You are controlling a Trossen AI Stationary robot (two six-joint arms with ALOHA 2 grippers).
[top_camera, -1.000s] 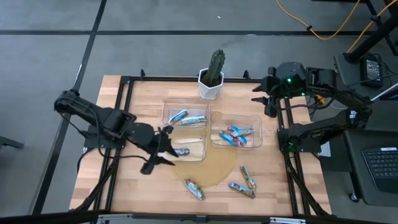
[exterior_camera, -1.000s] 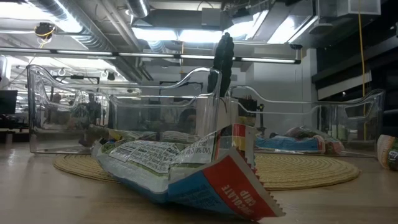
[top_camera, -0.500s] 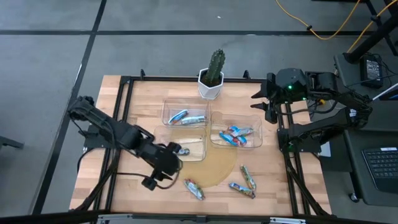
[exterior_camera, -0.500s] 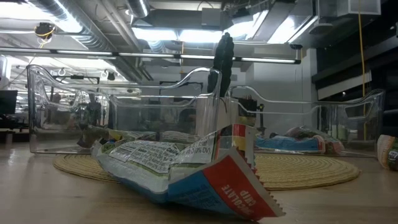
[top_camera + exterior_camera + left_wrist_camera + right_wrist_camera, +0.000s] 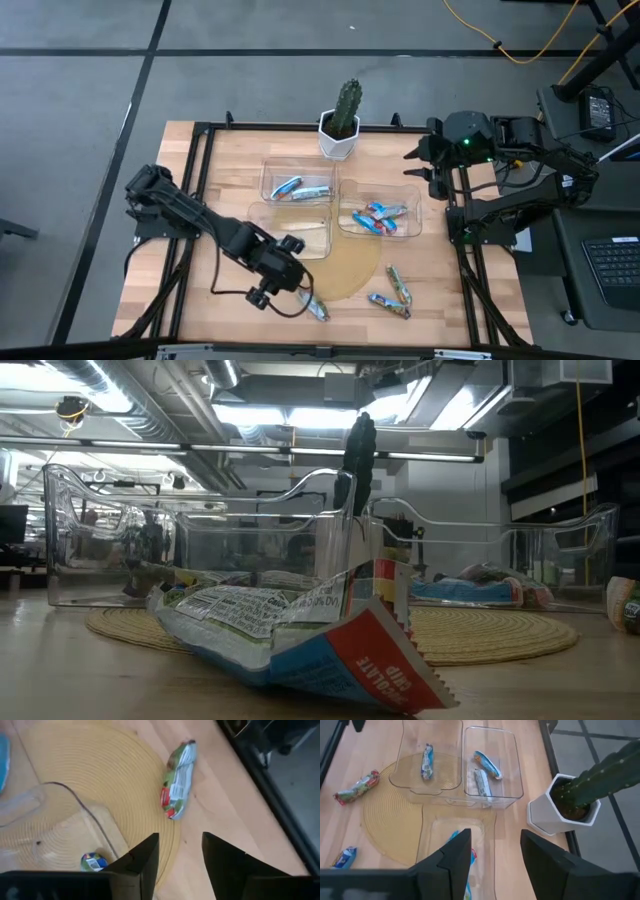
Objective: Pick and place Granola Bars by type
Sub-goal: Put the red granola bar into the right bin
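Currently the left gripper (image 5: 296, 298) hangs over the front edge of the round mat (image 5: 345, 270), fingers parted and holding nothing. In the left wrist view, a green-and-red bar (image 5: 178, 780) lies on bare wood just off the mat's rim, beyond the fingertips (image 5: 149, 845) and clear of them. Two more bars (image 5: 394, 292) lie on the table to the mat's right. The rear-left bin (image 5: 268, 176), behind the mat, holds two silver-blue bars (image 5: 302, 188). The right bin (image 5: 412, 208), on the mat's rear edge, holds several blue bars (image 5: 377, 217). The front-left bin (image 5: 400, 770), on the mat, holds one bar (image 5: 426, 761). The right gripper (image 5: 420, 164) waits behind and to the right of the mat, beside the cactus pot (image 5: 339, 134), jaws parted and empty.
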